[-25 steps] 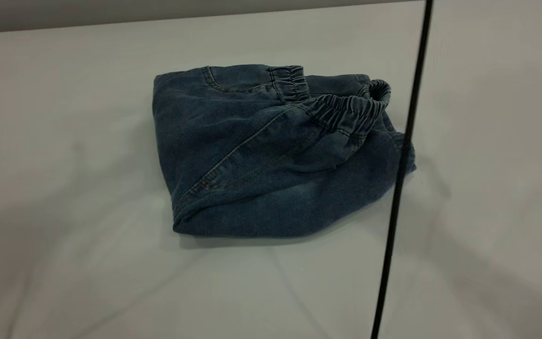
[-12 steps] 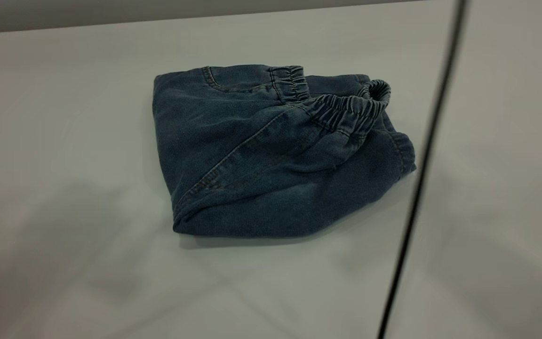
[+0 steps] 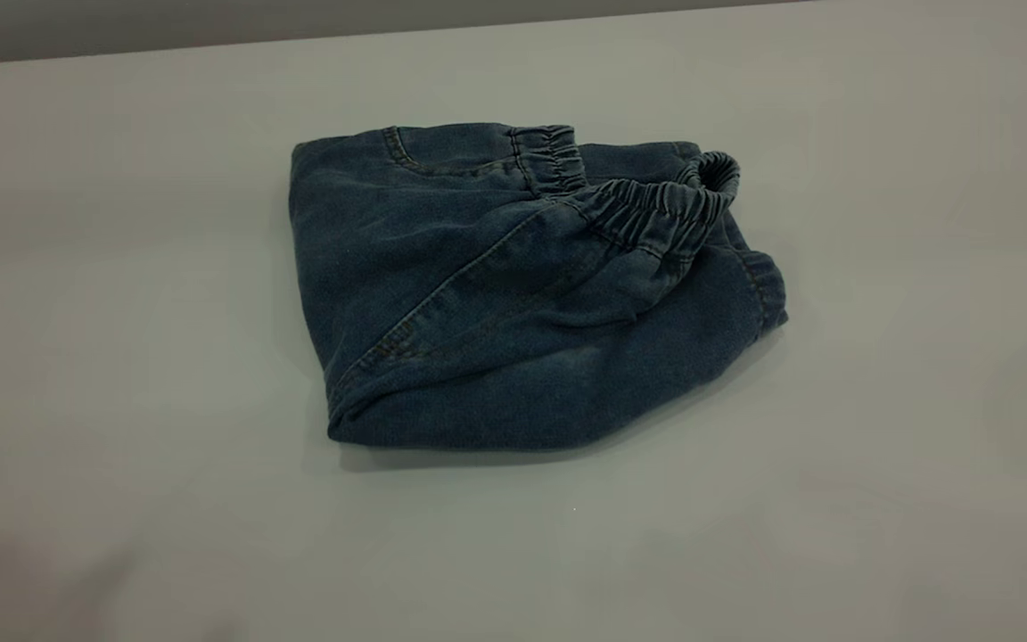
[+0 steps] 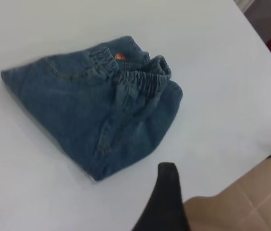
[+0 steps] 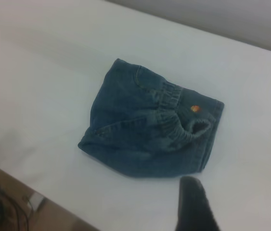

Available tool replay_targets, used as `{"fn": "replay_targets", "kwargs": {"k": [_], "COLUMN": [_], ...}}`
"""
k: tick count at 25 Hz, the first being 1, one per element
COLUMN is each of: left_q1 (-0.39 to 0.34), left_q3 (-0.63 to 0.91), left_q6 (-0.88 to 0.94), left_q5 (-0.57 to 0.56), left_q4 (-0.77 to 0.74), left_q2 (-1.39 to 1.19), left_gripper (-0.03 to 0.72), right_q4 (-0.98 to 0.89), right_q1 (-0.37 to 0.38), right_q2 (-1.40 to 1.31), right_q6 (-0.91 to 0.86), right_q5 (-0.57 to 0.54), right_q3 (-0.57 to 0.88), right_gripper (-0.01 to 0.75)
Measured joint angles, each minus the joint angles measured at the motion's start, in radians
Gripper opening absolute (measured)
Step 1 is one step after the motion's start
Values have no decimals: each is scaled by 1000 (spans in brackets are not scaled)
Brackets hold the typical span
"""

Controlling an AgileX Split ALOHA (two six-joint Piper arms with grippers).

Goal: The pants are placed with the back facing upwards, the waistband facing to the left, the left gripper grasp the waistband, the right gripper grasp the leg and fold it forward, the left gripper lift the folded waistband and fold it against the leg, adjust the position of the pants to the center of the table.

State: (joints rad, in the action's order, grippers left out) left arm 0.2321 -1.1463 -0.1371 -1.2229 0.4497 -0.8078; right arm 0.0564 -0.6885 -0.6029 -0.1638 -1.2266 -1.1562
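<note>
Bare lab-like workroom: plain white table [image 3: 121,267], loose floor cables [image 5: 0,207].

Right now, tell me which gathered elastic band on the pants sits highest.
The long diagonal band ending in a raised loop, on the top layer. The short strip lies flat at the far edge; the cuff sits underneath, at the right.

exterior high, wrists farther, sharing pants [image 3: 513,294]
</note>
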Motion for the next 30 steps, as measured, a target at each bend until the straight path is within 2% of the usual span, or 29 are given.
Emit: {"fn": "replay_targets", "kwargs": {"k": [7,9,11,15,17,22,30], "left_q1": [0,0,0,-1,-1,-1,-1], "left_q3": [181,237,303,442,508,635,644], "left_q6": [16,16,16,23,23,32,100], "left_q5": [1,0,0,22,40,132,148], "left_q4": [-35,-75,-113,-211,-254,-296,-351], "left_q2": [286,367,444,587,647,723,722], "left_gripper": [566,566,566,562,558,540,538], "right_q4": [-97,-95,-94,-75,-76,-66,-64], "right_q1": [0,0,0,0,0,0,0], "right_q2": [439,521,578,594,592,592,592], "right_q6": [36,46,75,131,131,131,131], "right_q5": [49,27,40,141,143,148,146], "right_q3": [292,370,441,562,610,641,641], "right_gripper": [354,354,353,353,353,353,353]}}
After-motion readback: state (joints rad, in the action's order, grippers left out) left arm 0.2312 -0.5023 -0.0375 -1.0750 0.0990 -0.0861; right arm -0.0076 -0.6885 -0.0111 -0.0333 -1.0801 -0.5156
